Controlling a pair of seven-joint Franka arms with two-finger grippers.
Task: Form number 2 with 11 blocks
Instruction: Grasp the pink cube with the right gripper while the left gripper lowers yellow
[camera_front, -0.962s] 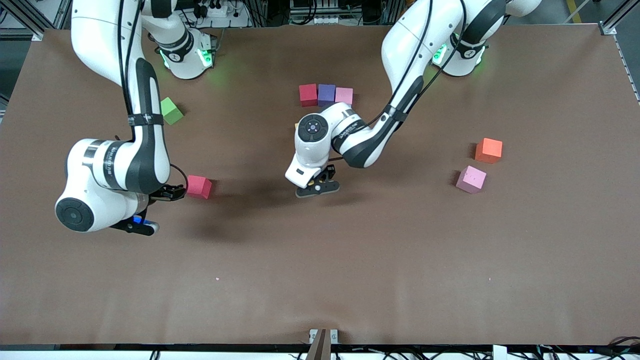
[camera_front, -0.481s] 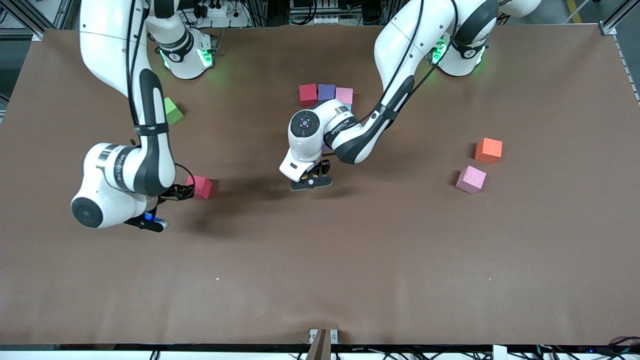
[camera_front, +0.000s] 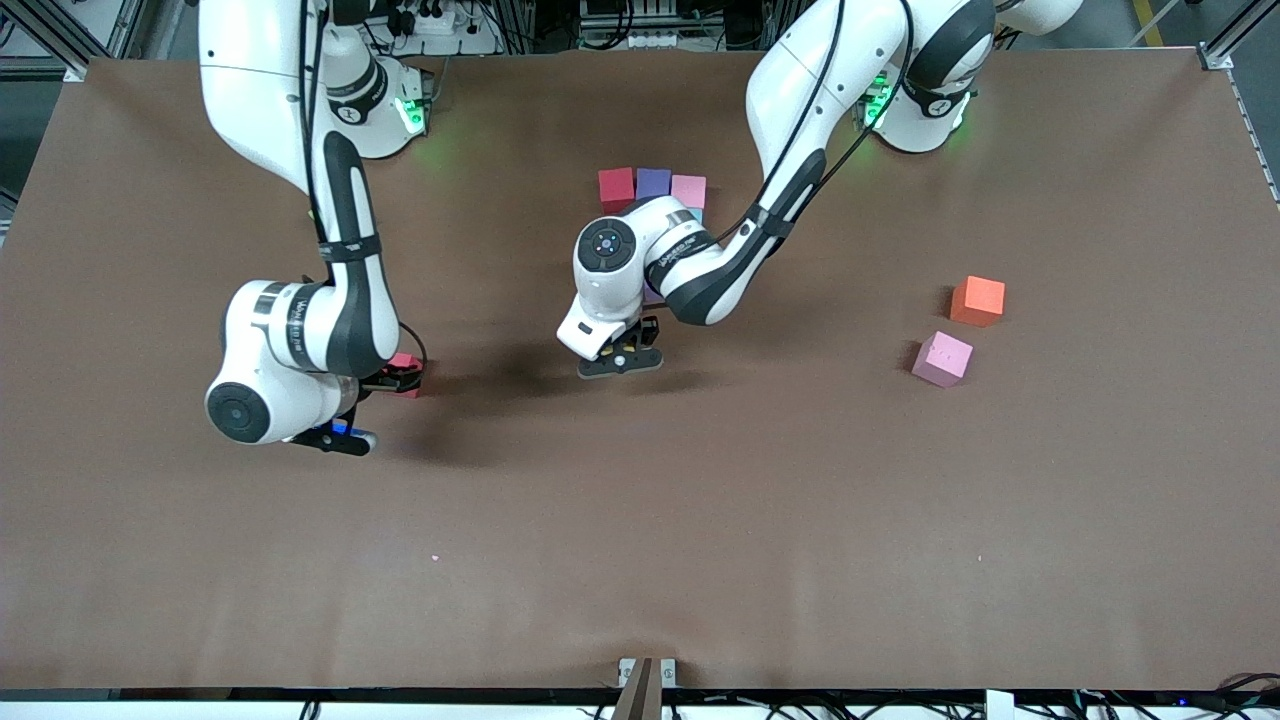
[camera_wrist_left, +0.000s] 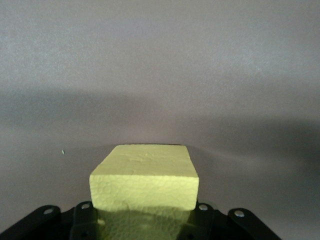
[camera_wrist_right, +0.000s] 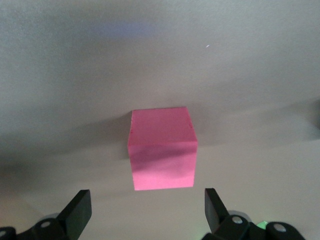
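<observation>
The left gripper (camera_front: 620, 362) has its jaws pinching a yellow block (camera_wrist_left: 144, 176) over bare bench (camera_front: 700, 520) mid-table, nearer the camera than the red, purple and pink row (camera_front: 652, 187). The right gripper (camera_wrist_right: 145, 210) hangs with jaws spread just above a pink block (camera_wrist_right: 162, 154) toward the right arm's end.

Risk: the pink block sits slightly skewed to the jaws, so closing could twist or shove it. The cubes have no long axis; the yellow one seems square to its jaws, though part is hidden.
</observation>
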